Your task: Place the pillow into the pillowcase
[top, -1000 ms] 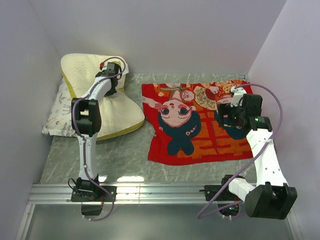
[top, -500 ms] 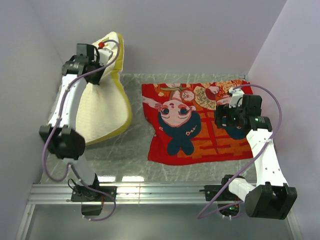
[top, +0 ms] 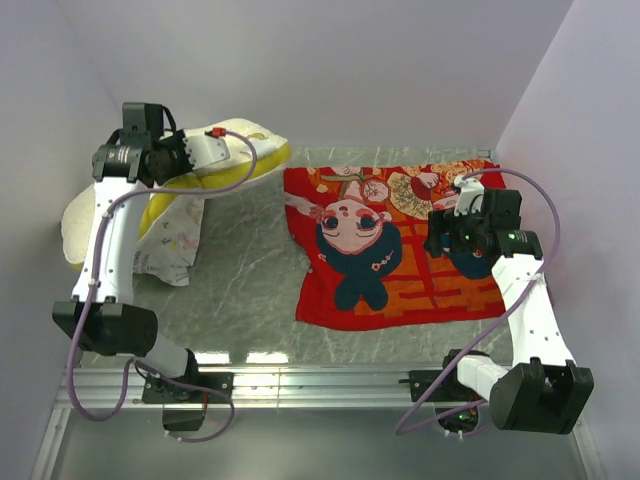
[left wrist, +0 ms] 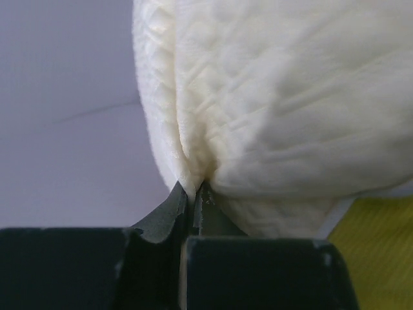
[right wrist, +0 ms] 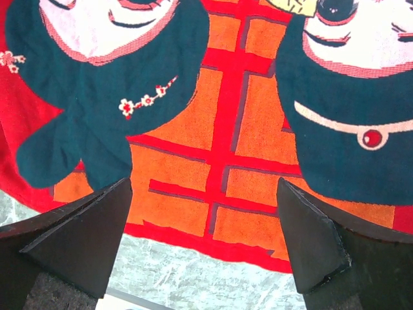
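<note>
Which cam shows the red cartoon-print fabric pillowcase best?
Top external: nearly the whole red cartoon-print fabric pillowcase lies spread flat. Right wrist shows only a close patch near its front edge; left wrist shows none.

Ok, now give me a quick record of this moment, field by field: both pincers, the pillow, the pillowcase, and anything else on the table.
left pincer: shut on a fold of the pillow
right pincer: open, over the pillowcase, holding nothing
pillow: cream, quilted, held up at the far left of the table
pillowcase: red, spread flat, print side up, on the right half
other: white printed pillow under the held one
pillow in pillowcase: not yet
</note>
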`<action>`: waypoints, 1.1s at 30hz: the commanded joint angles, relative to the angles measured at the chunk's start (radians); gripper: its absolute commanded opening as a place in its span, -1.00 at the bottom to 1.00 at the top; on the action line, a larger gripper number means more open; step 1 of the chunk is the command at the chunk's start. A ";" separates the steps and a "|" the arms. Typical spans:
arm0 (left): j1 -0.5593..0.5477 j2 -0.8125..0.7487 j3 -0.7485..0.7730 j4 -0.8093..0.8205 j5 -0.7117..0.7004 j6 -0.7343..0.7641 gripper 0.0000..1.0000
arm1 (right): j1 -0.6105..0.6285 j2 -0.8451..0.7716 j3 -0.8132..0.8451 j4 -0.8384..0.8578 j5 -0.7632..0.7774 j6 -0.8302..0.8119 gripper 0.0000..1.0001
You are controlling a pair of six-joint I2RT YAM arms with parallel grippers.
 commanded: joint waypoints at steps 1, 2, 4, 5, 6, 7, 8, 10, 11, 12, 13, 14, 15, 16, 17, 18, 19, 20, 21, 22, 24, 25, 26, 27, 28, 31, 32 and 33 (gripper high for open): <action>0.031 -0.150 -0.132 0.160 0.013 0.232 -0.99 | -0.006 -0.013 0.031 0.016 -0.016 -0.011 1.00; 0.055 -0.182 -0.205 0.202 0.025 0.255 -1.00 | -0.005 -0.014 0.026 0.016 -0.020 -0.015 1.00; 0.081 -0.257 -0.426 0.236 0.030 0.259 -0.99 | -0.006 -0.013 0.022 0.006 -0.036 -0.018 1.00; 0.089 -0.273 -0.551 0.272 0.036 0.244 -0.99 | -0.005 -0.008 0.023 -0.001 -0.057 -0.020 1.00; 0.106 -0.290 -0.606 0.287 0.045 0.232 -0.99 | -0.005 0.005 0.032 -0.007 -0.072 -0.018 1.00; 0.110 -0.310 -0.655 0.310 0.044 0.214 -0.99 | 0.001 0.015 0.038 -0.024 -0.089 -0.017 1.00; 0.115 -0.312 -0.731 0.328 0.042 0.169 -0.99 | 0.006 0.022 0.045 -0.030 -0.114 -0.011 1.00; 0.130 -0.293 -0.775 0.339 0.045 0.137 -0.90 | 0.026 0.052 0.062 -0.027 -0.122 0.006 1.00; 0.140 -0.281 -0.799 0.339 0.047 0.093 -0.82 | 0.064 0.064 0.066 -0.023 -0.120 0.028 1.00; 0.152 -0.247 -0.804 0.353 0.048 0.062 -0.72 | 0.087 0.087 0.071 -0.015 -0.108 0.041 1.00; 0.161 -0.226 -0.804 0.347 0.062 0.037 -0.66 | 0.125 0.101 0.072 -0.001 -0.099 0.054 1.00; 0.170 -0.207 -0.786 0.333 0.073 -0.005 -0.56 | 0.185 0.114 0.075 0.000 -0.094 0.069 1.00; 0.190 -0.169 -0.772 0.317 0.083 -0.033 -0.39 | 0.225 0.143 0.078 0.000 -0.091 0.071 0.98; 0.198 -0.152 -0.755 0.297 0.097 -0.059 -0.33 | 0.262 0.157 0.080 -0.007 -0.097 0.066 0.95; 0.204 -0.135 -0.711 0.280 0.125 -0.102 -0.28 | 0.295 0.170 0.078 -0.014 -0.100 0.045 0.90; 0.224 -0.123 -0.685 0.264 0.149 -0.125 0.16 | 0.384 0.188 0.071 -0.015 -0.093 0.037 0.83; 0.229 -0.102 -0.659 0.229 0.171 -0.147 0.20 | 0.430 0.196 0.065 -0.017 -0.074 0.026 0.79; 0.235 -0.092 -0.610 0.212 0.213 -0.187 0.72 | 0.482 0.203 0.057 -0.015 -0.060 0.013 0.75; 0.244 -0.086 -0.587 0.198 0.232 -0.210 0.88 | 0.569 0.216 0.040 -0.011 -0.044 0.008 0.73; 0.248 -0.074 -0.567 0.191 0.249 -0.231 0.91 | 0.619 0.225 0.031 0.006 -0.001 0.009 0.72; 0.256 -0.055 -0.510 0.157 0.295 -0.288 0.93 | 0.690 0.268 0.020 0.016 0.036 0.017 0.72; 0.259 -0.051 -0.495 0.152 0.310 -0.311 0.93 | 0.754 0.286 0.019 0.016 0.062 0.023 0.74; 0.264 -0.045 -0.464 0.136 0.324 -0.345 0.93 | 0.779 0.306 0.019 0.012 0.105 0.034 0.75; 0.270 -0.037 -0.452 0.129 0.350 -0.359 0.93 | 0.809 0.343 0.011 0.009 0.128 0.035 0.77; 0.273 -0.034 -0.442 0.129 0.356 -0.374 0.93 | 0.848 0.360 0.003 0.012 0.147 0.040 0.78; 0.279 -0.032 -0.425 0.141 0.376 -0.417 0.94 | 0.909 0.404 -0.027 0.031 0.222 0.045 0.78; 0.281 -0.029 -0.427 0.145 0.376 -0.428 0.94 | 0.938 0.414 -0.030 0.037 0.243 0.048 0.78; 0.281 -0.026 -0.428 0.154 0.376 -0.434 0.94 | 0.945 0.438 -0.030 0.040 0.277 0.045 0.78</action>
